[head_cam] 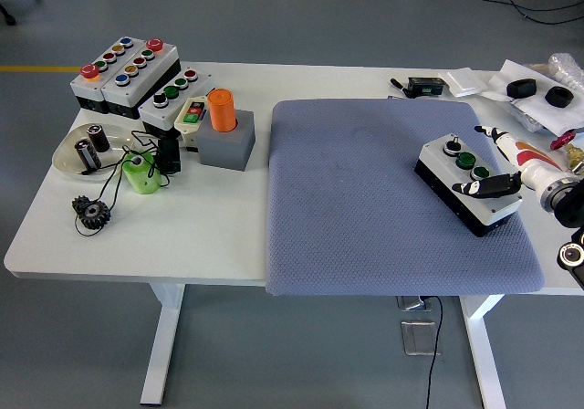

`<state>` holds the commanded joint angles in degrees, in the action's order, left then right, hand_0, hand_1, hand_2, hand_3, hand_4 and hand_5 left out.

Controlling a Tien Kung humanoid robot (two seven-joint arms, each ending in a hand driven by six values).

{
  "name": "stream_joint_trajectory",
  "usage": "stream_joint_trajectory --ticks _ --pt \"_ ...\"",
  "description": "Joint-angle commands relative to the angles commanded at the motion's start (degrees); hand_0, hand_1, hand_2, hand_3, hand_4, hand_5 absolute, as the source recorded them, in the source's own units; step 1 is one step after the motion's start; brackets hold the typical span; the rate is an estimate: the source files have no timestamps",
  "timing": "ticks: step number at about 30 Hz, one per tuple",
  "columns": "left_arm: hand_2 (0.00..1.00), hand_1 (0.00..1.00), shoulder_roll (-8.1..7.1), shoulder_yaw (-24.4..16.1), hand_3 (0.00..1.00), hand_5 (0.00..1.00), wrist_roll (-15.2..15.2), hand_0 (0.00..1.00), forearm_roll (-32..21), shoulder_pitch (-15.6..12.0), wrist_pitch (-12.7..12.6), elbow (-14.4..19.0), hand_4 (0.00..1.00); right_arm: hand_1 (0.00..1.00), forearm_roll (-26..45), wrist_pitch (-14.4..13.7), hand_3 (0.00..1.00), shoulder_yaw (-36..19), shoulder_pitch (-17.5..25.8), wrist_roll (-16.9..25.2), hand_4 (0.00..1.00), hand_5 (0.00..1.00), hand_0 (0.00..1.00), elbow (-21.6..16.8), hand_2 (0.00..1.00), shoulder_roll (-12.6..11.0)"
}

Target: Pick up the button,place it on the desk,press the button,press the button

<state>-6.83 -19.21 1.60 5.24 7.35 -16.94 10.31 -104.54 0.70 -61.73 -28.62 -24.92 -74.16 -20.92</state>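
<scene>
Evidently rigid, boxy and fairly light, the button box [467, 183] is seen lying on the grey mat [365, 199] on the desk [137, 235], with the open right hand at its right end.

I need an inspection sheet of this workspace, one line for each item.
Surface: white table, blue-grey mat on its right half.
Job's things: button box on mat, right side.
Clutter: more button boxes, orange cylinder in grey block, gears, green spool at left.
Hands: right hand resting on the button box, fingers on its top; left not in view.
Cables: black wires at left.
Surroundings: grey floor.
</scene>
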Motion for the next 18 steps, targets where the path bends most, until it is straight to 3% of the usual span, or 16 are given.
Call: stream_joint_trajectory --ticks 7,13,14,15,18 --pt "0.705 0.709 -0.09 -0.1 0.502 0.998 -0.2 0.652 0.3 -0.1 0.0 0.0 0.327 0.994 -4.3 -1.2 0.998 1.5 -3.0 -3.4 0.926 0.255 0.998 4.8 0.998 4.1" --pt "0.705 0.709 -0.2 0.5 0.499 0.998 -0.1 0.652 -0.2 -0.2 -0.1 0.0 0.327 0.986 -12.3 2.9 0.998 2.8 -5.9 -10.7 0.949 0.279 0.998 9.4 0.998 7.3" --pt "0.705 0.709 -0.21 0.5 0.499 0.998 -0.1 0.652 -0.2 -0.2 -0.1 0.0 0.327 0.986 -12.6 3.2 0.998 2.8 -6.1 -11.1 0.949 0.279 0.998 9.6 0.998 7.5" --pt "0.706 0.71 -0.23 0.7 0.497 0.998 -0.1 0.652 -0.4 -0.2 -0.1 0.0 0.329 0.913 -13.1 3.6 0.998 2.7 -6.5 -11.5 0.944 0.28 0.95 10.3 0.989 7.9" --pt "0.706 0.71 -0.26 0.9 0.497 0.998 0.0 0.652 -0.7 -0.3 -0.1 0.0 0.329 0.913 -13.5 4.4 0.998 2.2 -7.4 -12.1 0.944 0.28 0.95 12.3 0.989 8.8"
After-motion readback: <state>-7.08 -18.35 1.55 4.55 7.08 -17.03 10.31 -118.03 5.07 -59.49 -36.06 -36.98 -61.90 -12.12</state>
